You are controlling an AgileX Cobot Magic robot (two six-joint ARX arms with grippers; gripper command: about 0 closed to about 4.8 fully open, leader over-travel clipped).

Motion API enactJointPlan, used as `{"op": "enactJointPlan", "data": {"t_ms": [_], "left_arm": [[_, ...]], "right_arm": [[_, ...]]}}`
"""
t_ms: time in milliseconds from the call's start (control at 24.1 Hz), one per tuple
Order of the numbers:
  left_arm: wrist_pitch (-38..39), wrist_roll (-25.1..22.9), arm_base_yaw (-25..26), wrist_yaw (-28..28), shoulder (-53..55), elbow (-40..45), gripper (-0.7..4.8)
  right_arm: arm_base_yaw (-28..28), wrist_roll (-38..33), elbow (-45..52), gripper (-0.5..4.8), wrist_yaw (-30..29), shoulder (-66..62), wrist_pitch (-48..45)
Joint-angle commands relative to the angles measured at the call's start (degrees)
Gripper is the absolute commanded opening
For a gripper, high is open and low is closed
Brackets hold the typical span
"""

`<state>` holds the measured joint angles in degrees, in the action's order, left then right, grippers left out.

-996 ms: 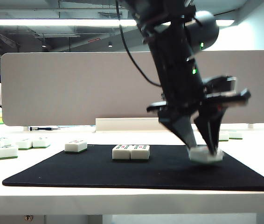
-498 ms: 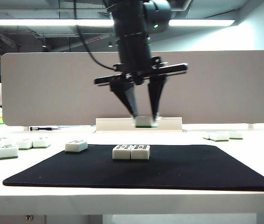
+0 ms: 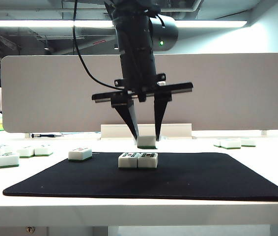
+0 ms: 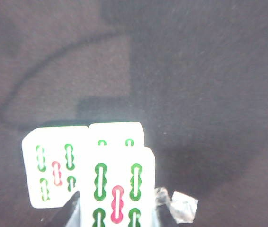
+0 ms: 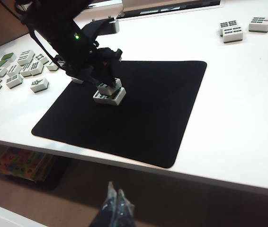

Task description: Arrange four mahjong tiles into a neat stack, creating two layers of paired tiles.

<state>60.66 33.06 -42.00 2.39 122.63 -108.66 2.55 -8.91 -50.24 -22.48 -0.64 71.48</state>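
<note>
**A tile hangs over the pair on the mat**

We see the left gripper (image 3: 146,136) pointing straight down over the middle of the black mat (image 3: 203,179). Its two dark fingers (image 3: 129,118) pinch one mahjong tile (image 3: 146,141) between them. This held tile is in the air, just above two other tiles (image 3: 138,160). We cannot tell for sure if it touches them; a thin gap seems to show in the exterior view.

The two other tiles lie side by side, touching, around the middle of the mat. They lie face up, with their green bases down. From the left wrist view, the held tile (image 4: 117,189) covers part of the pair (image 4: 58,165) below, and we see red and green marks on the faces.

A single tile (image 3: 80,154) sits at the back left corner of the mat, right on its edge, well apart from the pair.

Spare tiles (image 3: 5,158) lie on the white table (image 3: 139,211) off the left edge of the mat. A few more (image 3: 235,143) lie beyond the mat's back right corner.

The right gripper (image 5: 115,201) hangs high in front of the table's near edge, far from the tiles. Its fingertips look pressed together with nothing between them.
</note>
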Motion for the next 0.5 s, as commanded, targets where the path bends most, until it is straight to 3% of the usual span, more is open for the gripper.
{"op": "enactJointPlan", "data": {"t_ms": [41, 373, 456, 498], "left_arm": [[-0.6, 0.4, 0.0, 0.3, 1.0, 0.0, 1.47], [1.6, 0.4, 0.0, 0.5, 1.2, 0.0, 1.60], [1.6, 0.4, 0.0, 0.3, 1.2, -0.1, 2.45], [1.5, 0.4, 0.0, 0.3, 1.2, -0.1, 2.49]], "right_arm": [[0.0, 0.2, -0.2, -0.01, 0.1, 0.7, -0.6], [0.0, 0.2, -0.2, -0.01, 0.1, 0.7, -0.6], [0.0, 0.2, -0.2, -0.01, 0.1, 0.7, -0.6], [0.0, 0.2, -0.2, -0.01, 0.1, 0.7, -0.6]]}}
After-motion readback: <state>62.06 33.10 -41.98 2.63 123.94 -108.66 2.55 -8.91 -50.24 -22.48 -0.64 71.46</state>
